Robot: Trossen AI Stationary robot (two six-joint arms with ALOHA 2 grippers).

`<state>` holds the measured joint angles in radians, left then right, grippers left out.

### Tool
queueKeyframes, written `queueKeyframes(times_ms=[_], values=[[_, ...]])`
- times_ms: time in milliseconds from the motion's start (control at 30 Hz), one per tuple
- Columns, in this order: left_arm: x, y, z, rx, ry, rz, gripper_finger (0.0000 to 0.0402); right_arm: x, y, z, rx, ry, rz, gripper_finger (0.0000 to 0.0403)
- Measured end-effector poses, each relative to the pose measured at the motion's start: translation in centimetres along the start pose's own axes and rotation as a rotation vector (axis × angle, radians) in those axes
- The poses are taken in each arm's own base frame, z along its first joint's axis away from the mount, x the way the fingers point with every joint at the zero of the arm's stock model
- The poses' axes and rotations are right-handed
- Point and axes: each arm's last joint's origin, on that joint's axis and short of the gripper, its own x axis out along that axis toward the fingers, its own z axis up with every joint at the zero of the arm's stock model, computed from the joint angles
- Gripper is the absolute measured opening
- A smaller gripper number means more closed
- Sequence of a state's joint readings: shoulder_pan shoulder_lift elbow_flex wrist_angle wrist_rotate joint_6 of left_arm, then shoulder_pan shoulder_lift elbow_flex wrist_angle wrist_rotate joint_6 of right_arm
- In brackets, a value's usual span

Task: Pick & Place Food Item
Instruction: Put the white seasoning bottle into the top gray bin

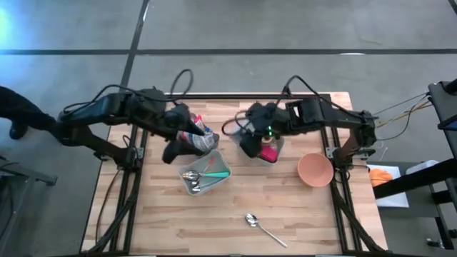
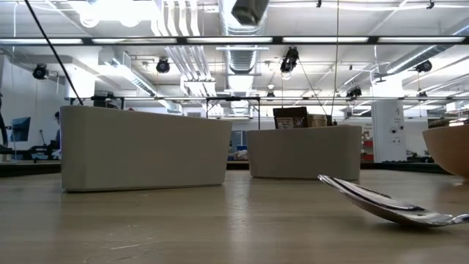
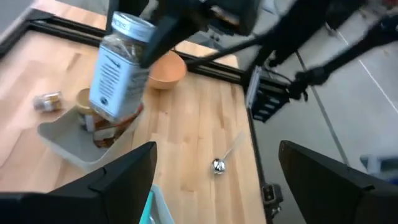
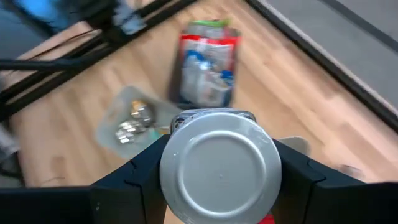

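My right gripper [image 1: 255,143] is shut on a spice jar [image 3: 118,65] with a silver lid [image 4: 221,165] and a pale label. It holds the jar above a grey tray [image 3: 59,140] that contains a brown jar and a red item. My left gripper [image 3: 214,180] stands open with nothing between its fingers, beside a red, white and blue food packet [image 1: 201,135]. The packet [image 4: 208,62] lies flat on the table, just beyond a second grey tray [image 1: 206,175] that holds cutlery. My right gripper pinches the jar's sides [image 3: 140,46] just below the lid, one finger [image 4: 134,177] on either side. The fingers come slanting down from the table's right. The jar hangs tilted over the grey tray, lid end up toward the wrist.
An orange bowl [image 1: 315,170] sits at the right, and a metal spoon [image 1: 260,227] lies near the front edge. A small jar [image 3: 46,101] lies on its side on the table beyond the right tray. The front left of the tabletop is bare wood.
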<state>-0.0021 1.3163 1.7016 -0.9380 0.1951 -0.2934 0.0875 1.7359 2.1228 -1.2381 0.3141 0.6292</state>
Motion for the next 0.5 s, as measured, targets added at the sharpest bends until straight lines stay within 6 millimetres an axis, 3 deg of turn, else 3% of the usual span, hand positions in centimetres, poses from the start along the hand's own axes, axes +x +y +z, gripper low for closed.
queueKeyframes(times_ms=[233, 500], values=[[-3.1, 0.0, -0.8, -0.047, -0.057, 0.111, 0.0338, 1.4, -4.1, 1.2, 0.065, 0.073, -0.136, 0.0196], [-5.1, 0.0, -1.6, -0.048, -0.072, 0.175, 0.0338, 5.8, -8.3, 0.6, 0.146, 0.22, -0.238, 0.0196]])
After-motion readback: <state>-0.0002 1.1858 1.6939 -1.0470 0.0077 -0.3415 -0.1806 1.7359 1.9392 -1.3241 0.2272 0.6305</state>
